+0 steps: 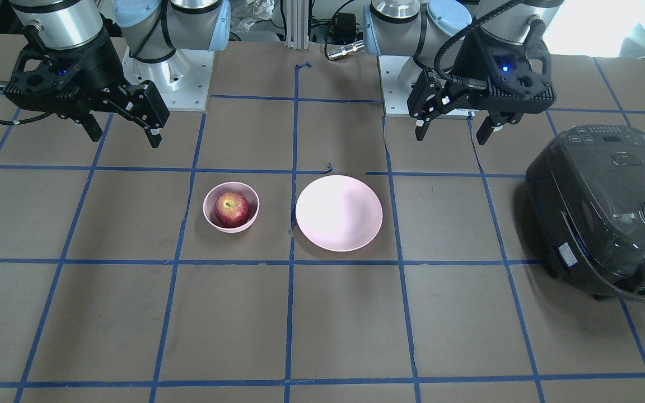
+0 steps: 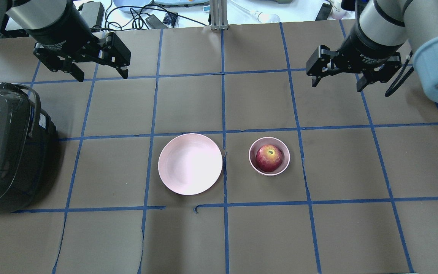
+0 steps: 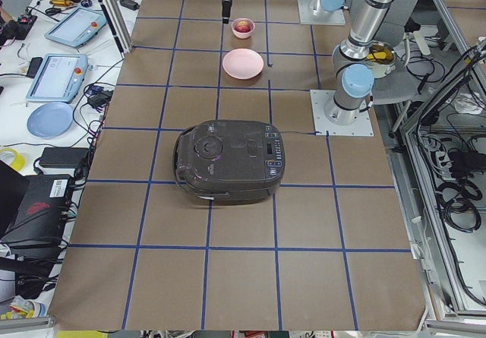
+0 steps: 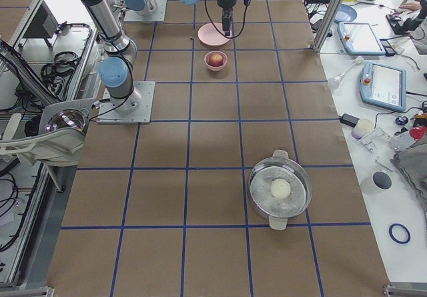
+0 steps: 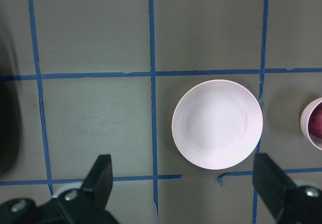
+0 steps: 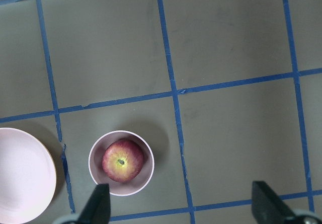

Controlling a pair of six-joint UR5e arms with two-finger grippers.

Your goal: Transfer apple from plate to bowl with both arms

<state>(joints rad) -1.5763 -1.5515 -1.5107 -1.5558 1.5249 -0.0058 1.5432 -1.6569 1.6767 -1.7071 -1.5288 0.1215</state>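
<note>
Pink: one plate (image 2: pixel 190 164), one bowl (image 2: pixel 252 156)

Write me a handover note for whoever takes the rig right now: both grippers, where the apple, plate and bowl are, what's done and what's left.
Left gripper: open, empty, hovering apart from both dishes.
Right gripper: open, empty, also hovering apart from them.
Apple: sitting in the bowl, stem dimple up.
Plate: empty, beside the bowl on the left arm's side, not touching it.
Done: the apple is off the plate and in the bowl.
Left: nothing on the transfer itself, as far as the views show; at most parking the arms.
</note>
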